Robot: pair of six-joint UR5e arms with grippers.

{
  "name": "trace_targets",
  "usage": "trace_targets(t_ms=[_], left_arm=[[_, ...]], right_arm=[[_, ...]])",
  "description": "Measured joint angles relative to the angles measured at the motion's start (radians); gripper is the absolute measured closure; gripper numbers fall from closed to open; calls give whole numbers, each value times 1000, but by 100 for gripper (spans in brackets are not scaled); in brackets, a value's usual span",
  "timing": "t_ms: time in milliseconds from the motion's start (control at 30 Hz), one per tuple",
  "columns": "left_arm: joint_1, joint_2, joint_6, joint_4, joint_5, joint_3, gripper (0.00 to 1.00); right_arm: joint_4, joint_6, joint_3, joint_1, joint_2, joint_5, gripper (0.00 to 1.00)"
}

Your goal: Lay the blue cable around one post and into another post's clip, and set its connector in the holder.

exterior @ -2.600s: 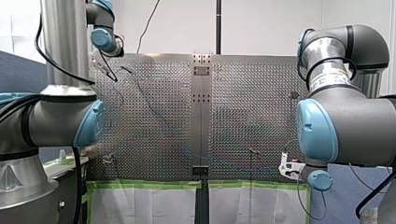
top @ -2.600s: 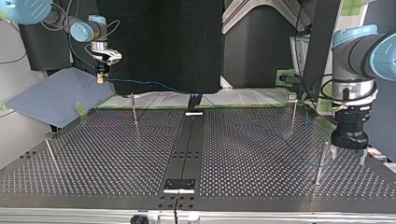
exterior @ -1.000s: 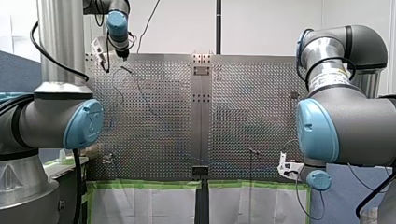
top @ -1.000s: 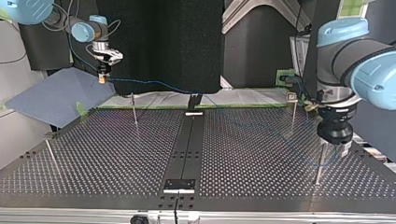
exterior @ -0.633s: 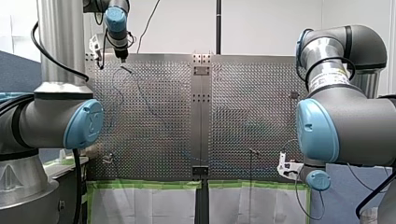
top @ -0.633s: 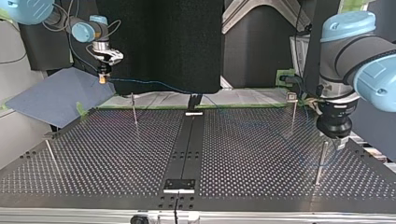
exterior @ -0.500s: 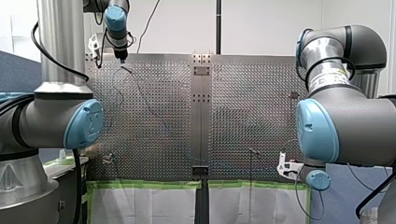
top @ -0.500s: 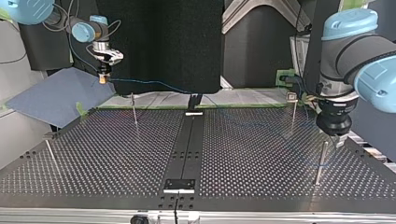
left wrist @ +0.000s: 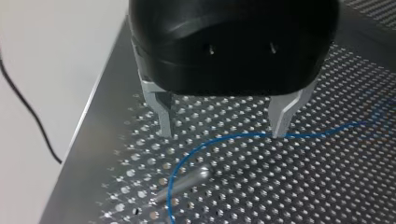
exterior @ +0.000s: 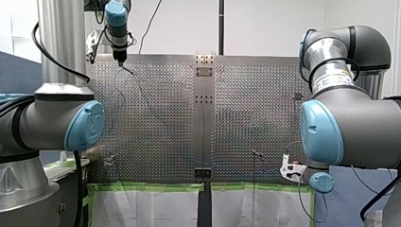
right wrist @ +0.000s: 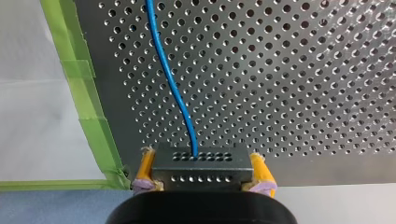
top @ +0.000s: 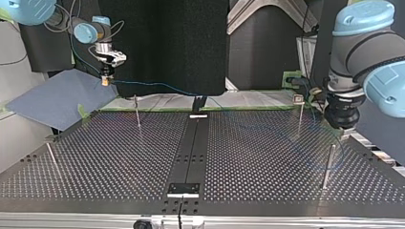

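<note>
The perforated metal table (top: 119, 157) is split by a black centre strip (top: 191, 148). Its near edge in the front view is bound with green tape (exterior: 146, 187) above white sheeting (exterior: 146, 208). A white wall (exterior: 269, 26) stands beyond its far edge there, while the top view backs onto a black screen (top: 162, 43), with a blue-grey panel (top: 57, 98) leaning at its far left. Thin metal posts (top: 137, 110) stand well apart on the table. My right gripper (right wrist: 203, 173) is closed on the black connector (right wrist: 202, 161), yellow pads (right wrist: 145, 168) pressed to its two ends, and holds it in the air by the taped edge at the top view's far left. The blue cable (right wrist: 173, 84) leaves the connector and, in the top view, sags rightward toward the far end of the centre strip, then grows too faint to follow over the right half. My left gripper (left wrist: 222, 133) hangs at the front view's far left corner with its metal fingers (left wrist: 163, 116) spread wide, gripping nothing. The cable passes right at one fingertip, contact unclear, and bends beside a corner post (left wrist: 184, 184). In the front view my right arm's bulk hides its gripper, and in the top view my left gripper's fingertips are hard to make out.
</note>
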Motion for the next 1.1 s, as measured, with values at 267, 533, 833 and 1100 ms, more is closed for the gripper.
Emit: trace_targets(t_ms=[267,533,833,1100], left_arm=[[-2,8,70,-71,-32,0,0],[-3,16,90,-142,-48,0,0],[-5,19,89,-201,-50,-1,0],[-6,21,88,-204,-50,0,0]], right_arm=[[1,0,0,5,0,0,100],[3,0,0,7,0,0,100],[3,0,0,9,0,0,100],[3,0,0,9,0,0,100]])
